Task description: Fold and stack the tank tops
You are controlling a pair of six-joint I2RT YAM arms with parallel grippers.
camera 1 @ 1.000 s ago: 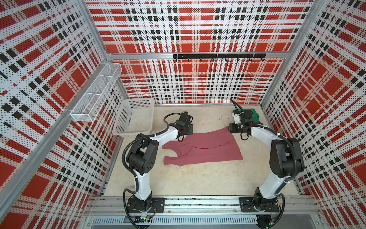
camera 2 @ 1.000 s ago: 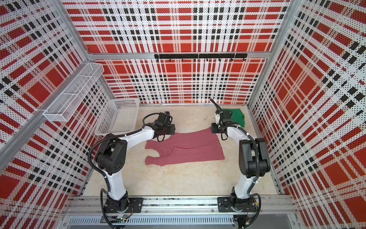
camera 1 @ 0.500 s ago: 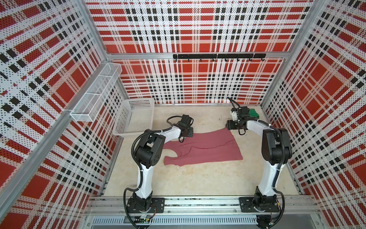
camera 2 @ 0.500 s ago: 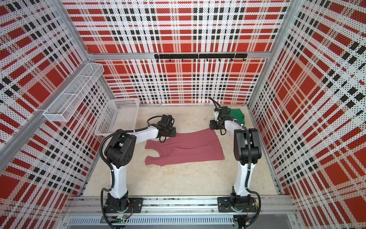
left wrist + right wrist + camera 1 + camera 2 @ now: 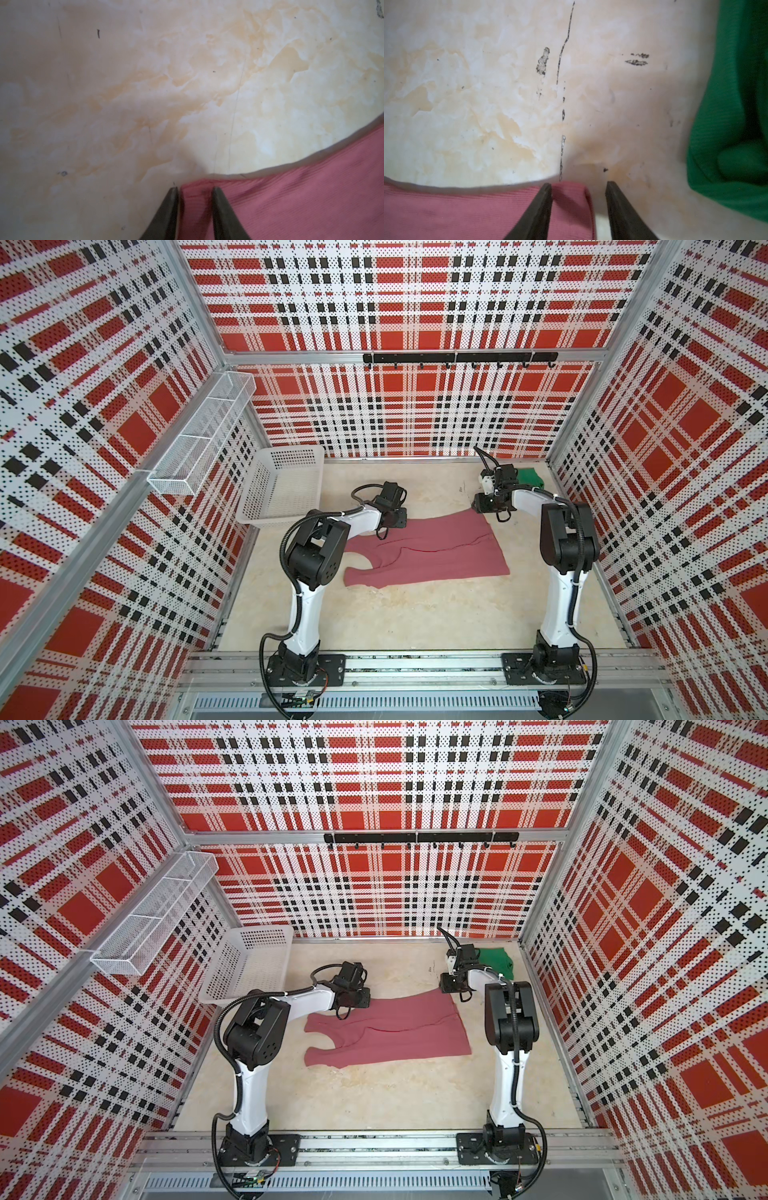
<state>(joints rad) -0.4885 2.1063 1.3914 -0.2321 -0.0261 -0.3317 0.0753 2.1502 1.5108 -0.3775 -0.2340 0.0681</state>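
Note:
The pink tank top [image 5: 428, 556] [image 5: 386, 1036] lies flat in mid-table, straps to the left. My left gripper [image 5: 397, 522] [image 5: 359, 1002] is down on its far left corner. In the left wrist view the left gripper [image 5: 195, 190] is still partly open over the edge of the pink tank top [image 5: 301, 203]. My right gripper [image 5: 482, 506] [image 5: 449, 986] sits at the far right corner. In the right wrist view the right gripper [image 5: 578, 186] is open, with the pink tank top's [image 5: 456, 212] corner filling part of the gap. The green tank top [image 5: 528, 477] [image 5: 496, 961] [image 5: 733, 124] lies bunched in the back right corner.
A white perforated basket [image 5: 257, 489] [image 5: 220, 973] leans at the back left, close to the left arm. A wire shelf [image 5: 199, 439] hangs on the left wall. A black hook rail [image 5: 457, 357] runs along the back wall. Plaid walls enclose the table on three sides.
Both sets of jaws have narrowed over the far corners of the pink top, the left one more. Both arms' elbows have swung upright. The pink top has not shifted.

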